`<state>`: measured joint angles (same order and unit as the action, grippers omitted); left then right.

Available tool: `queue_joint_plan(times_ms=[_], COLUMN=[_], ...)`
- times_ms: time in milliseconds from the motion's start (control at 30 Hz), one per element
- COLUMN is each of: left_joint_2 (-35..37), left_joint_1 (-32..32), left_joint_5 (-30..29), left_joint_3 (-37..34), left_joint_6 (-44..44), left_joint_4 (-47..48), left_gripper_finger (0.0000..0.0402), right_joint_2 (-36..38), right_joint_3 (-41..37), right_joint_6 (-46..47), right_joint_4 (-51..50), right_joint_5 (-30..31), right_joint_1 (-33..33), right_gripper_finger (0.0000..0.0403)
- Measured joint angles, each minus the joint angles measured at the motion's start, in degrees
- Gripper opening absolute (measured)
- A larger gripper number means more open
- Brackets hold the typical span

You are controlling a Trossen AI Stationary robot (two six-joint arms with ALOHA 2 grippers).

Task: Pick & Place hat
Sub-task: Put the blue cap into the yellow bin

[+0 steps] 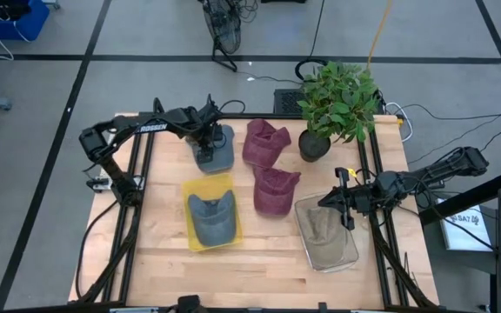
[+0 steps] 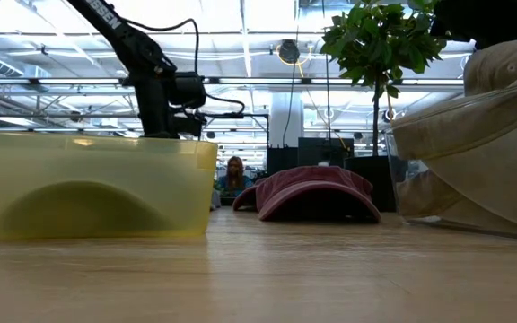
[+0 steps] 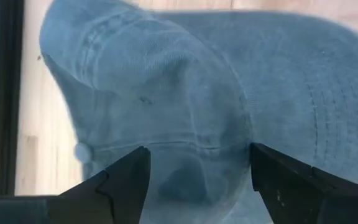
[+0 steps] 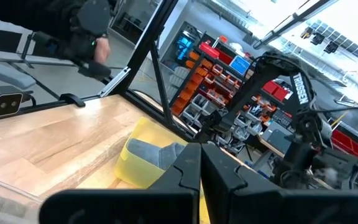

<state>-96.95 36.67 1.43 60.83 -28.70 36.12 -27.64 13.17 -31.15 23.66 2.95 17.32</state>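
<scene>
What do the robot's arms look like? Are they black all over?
Mostly. Both arms are dark, jointed and thin, with black cables running along them. The left arm carries white lettering. Each ends in a tool with two dark, wedge-shaped fingers. The right arm looks the same.

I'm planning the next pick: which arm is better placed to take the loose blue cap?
Left. The left gripper hangs right over the blue cap, fingers open astride its crown. The right gripper, shut, sits over the clear bin across the table.
</scene>
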Motion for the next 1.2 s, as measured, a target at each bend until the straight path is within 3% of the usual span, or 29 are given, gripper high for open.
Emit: queue_joint_plan(times_ms=[167, 267, 367, 567, 600, 900, 1200], left_joint_2=[-3.9, -4.2, -3.8, -1.2, -0.6, 4.2, 19.6], left_joint_1=[0.0, -0.2, -0.6, -0.8, -1.0, -2.7, -10.1], left_joint_5=[-0.1, -0.1, -0.2, -2.6, -3.1, -10.1, -10.0], left_joint_3=[0.2, 0.2, 0.7, 1.3, 1.3, 1.3, 1.5], left_joint_6=[-1.8, -1.8, -2.6, -6.1, -6.8, -7.5, -3.4], left_joint_4=[-0.5, -0.3, 0.7, 0.3, 0.2, -0.1, 2.8], left_gripper_finger=[0.0271, 0.0245, 0.0186, 0.0025, 0.0015, 0.0008, 0.0008], right_joint_2=[0.0, 0.0, 0.0, 0.0, 0.0, 0.0, 0.0], right_joint_3=[0.0, 0.0, 0.0, 0.0, 0.0, 0.0, 0.0], right_joint_6=[0.3, 0.3, 0.3, 0.3, 0.3, 0.3, 0.4], right_joint_4=[-0.1, -0.3, -0.3, -0.3, -0.3, -0.3, -0.4], right_joint_5=[0.0, 0.0, 0.0, 0.0, 0.1, 0.2, 0.2], right_joint_1=[0.0, 0.0, 0.0, 0.0, 0.0, 0.0, 0.0], right_gripper_finger=[0.0, 0.0, 0.0, 0.0, 0.0, 0.0, 0.0])
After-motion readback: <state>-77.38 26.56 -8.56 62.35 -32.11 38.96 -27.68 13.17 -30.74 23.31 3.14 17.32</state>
